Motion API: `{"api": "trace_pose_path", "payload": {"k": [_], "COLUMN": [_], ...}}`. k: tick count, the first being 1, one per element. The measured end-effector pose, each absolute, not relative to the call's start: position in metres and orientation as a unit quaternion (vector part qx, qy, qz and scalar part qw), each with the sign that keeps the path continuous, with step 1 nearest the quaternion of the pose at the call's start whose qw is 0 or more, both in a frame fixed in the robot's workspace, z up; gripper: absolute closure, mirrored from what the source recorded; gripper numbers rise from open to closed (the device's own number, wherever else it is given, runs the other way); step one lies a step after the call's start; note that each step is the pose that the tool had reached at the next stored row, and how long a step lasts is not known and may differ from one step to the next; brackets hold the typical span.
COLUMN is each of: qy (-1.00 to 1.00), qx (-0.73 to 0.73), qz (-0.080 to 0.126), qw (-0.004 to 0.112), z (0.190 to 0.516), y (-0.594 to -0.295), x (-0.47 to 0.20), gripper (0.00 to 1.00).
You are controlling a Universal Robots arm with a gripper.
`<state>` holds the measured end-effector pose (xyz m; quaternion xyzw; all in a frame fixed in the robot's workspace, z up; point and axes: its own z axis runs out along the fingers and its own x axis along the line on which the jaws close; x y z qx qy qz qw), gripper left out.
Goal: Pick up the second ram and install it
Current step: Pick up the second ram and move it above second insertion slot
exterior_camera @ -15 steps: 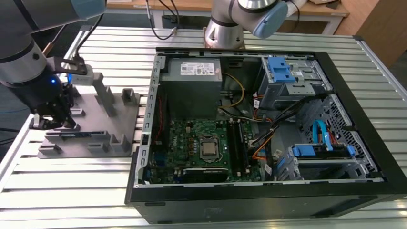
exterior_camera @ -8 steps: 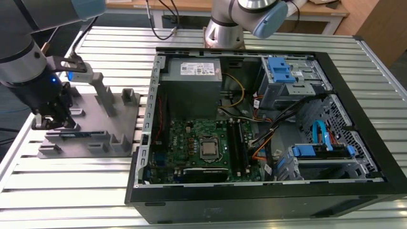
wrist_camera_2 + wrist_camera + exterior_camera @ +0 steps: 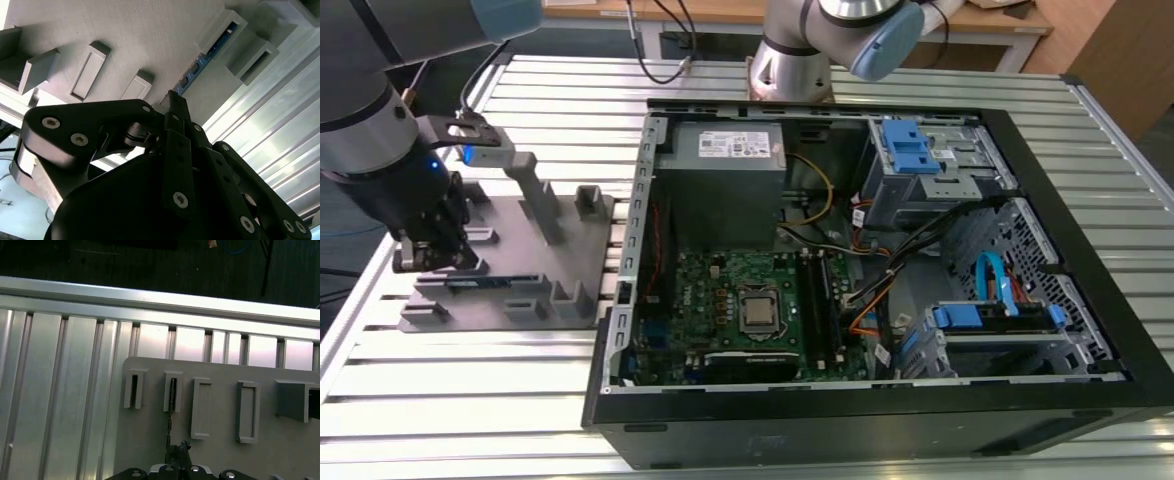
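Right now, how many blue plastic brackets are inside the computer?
2, both toward the exterior view's right: the far blue bracket and, closer to the camera, the near blue bracket. Others may be hidden.

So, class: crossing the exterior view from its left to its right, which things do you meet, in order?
gripper → tall grey post of the holder → processor socket → blue drive latch → blue cable

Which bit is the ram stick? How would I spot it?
Look at the grey rack beside the open computer, on the exterior view's left. The ram sits in a slot along its edge nearest the camera. It is the only blue strip on that grey rack.
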<state>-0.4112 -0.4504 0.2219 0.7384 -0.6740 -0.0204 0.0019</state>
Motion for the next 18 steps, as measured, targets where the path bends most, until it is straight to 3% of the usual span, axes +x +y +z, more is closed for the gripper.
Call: {"api": "trace_pose_path", "payload": {"k": [8,11,15,18], "qy": [-0.673,-0.673,-0.673,-0.674], "qx": [0.739,0.739,0.739,0.739], "qz": [-0.021,-0.021,-0.021,-0.012], "qw": [0.002,0.002,0.002,0.011], "z": [0.2219,0.2219,0.2218,0.2207], "y": [-0.4504,-0.4504,-0.4508,-0.4510], "x": [-0.4112,-0.4112,-0.4112,-0.4112], "gripper": [0.89,0.76,0.76,0.76]}}
